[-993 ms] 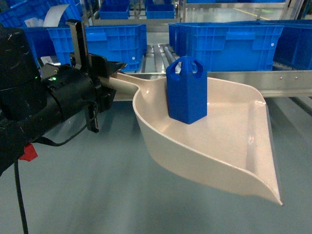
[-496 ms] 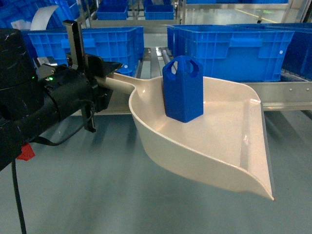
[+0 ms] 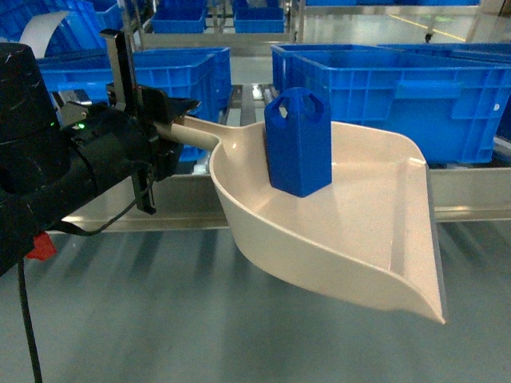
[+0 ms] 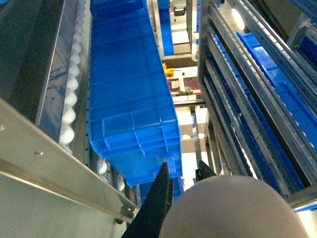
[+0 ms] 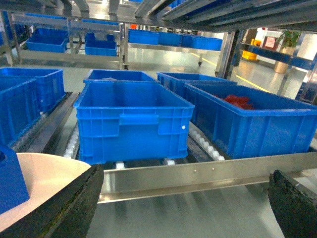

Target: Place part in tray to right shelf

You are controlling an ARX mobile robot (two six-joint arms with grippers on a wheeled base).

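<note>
Carrying the load toward the rack, we hold the wide beige plastic dustpan-shaped tray out in front by its long straight handle, with the left gripper clamped on that handle; the small bright-blue hexagonal plastic part stands upright inside the tray, near the back wall where the handle joins, and touches nothing else.

Set against the pictures of a second and half a second ago, the whole scene behind the tray has slid down and come nearer: the brushed front rail of the stainless-steel right shelf sat behind the tray's upper edge then, and now it crosses behind the tray's middle; the large blue plastic crates have grown and dropped in the view too; the part has kept its place in the tray and has not tipped. We judge from this that the base or the arm is closing on the shelf, and that the tray now rides at about rail height, so the carry is well along but the placing is not yet done.

In the right wrist view the right gripper has its fingers wide apart and holds nothing; the rail and white rollers lie just ahead of it.

Next, we judge, the tray must clear the rail without jolting the tall part.
</note>
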